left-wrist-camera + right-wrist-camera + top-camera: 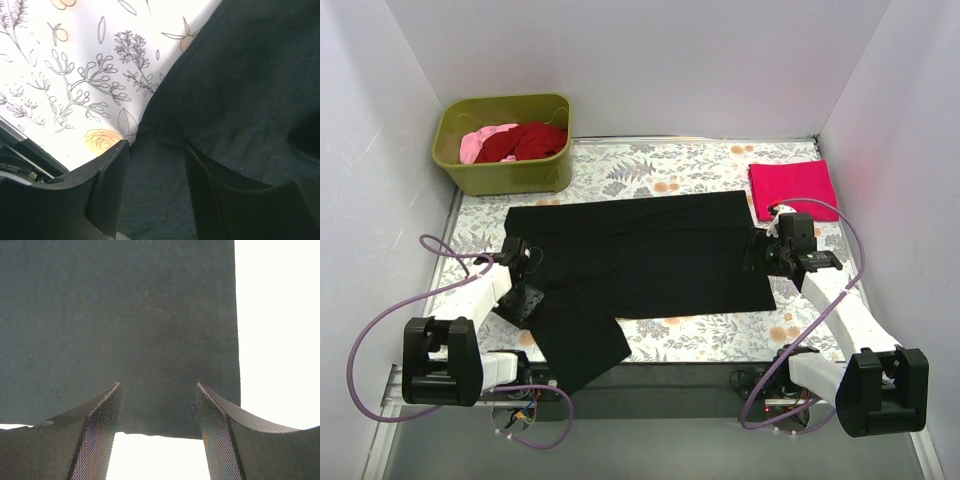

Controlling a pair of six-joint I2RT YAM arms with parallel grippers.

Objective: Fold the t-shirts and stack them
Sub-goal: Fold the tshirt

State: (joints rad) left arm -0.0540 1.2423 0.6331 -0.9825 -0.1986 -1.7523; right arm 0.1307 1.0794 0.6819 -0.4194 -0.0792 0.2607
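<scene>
A black t-shirt (640,255) lies spread flat across the middle of the table, one sleeve (578,340) trailing toward the near edge. My left gripper (523,262) is low at its left edge. In the left wrist view its jaws (156,147) stand apart astride the black cloth (240,75) where sleeve meets body. My right gripper (760,250) is at the shirt's right edge, open (158,385) over a hem corner (125,315). A folded magenta-pink shirt (793,186) rests at the back right. A dark red shirt (530,140) and a pale pink one (480,143) are bunched in the tub.
The olive-green tub (510,175) stands at the back left corner. A floral table cloth (660,170) covers the table, and white walls enclose it on three sides. Purple cables loop beside both arm bases at the near edge.
</scene>
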